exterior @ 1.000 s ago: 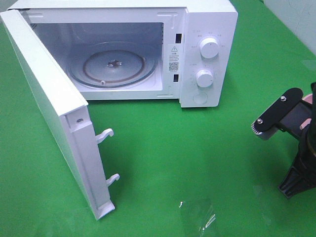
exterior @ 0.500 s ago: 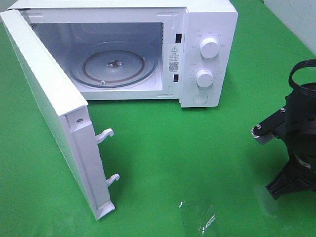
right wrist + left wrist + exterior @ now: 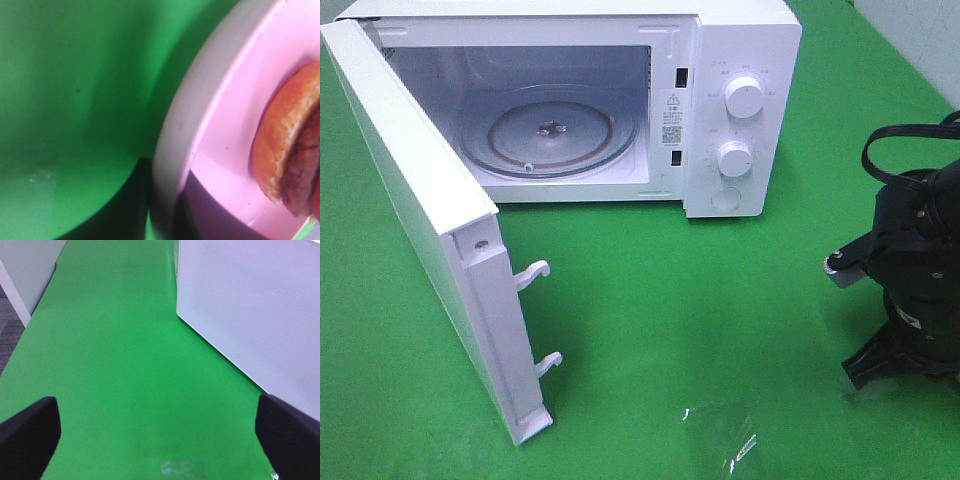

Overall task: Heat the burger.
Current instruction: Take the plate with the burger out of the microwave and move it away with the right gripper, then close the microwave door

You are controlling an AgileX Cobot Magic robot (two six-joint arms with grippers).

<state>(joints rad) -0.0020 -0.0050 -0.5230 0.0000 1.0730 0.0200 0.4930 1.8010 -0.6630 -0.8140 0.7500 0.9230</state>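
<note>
Burger (image 3: 290, 145) showed only in the right wrist view, at the right edge of that frame, lying on a pink plate (image 3: 235, 120) whose pale rim curved through the middle of the picture above the green table (image 3: 70, 100). Its bun edge and dark patty were plain; the rest ran out of frame. The right gripper (image 3: 910, 290) sat at the right edge of the high view, a dark mass close over the plate, but its fingers did not show in the right wrist view, so whether it was spread or closed, or had hold of the plate, I cannot tell. The burger lay just beside the camera, probably within reach of the claw. The risk, as I judged it, was a tilted plate on lifting, letting the burger slide off the glossy surface. The left gripper (image 3: 155, 440) stood wide apart, holding nothing, near the open microwave door (image 3: 250, 310). The microwave (image 3: 620, 100) filled the upper left of the high view, its glass turntable (image 3: 550, 130) bare, well apart from the plate.
</note>
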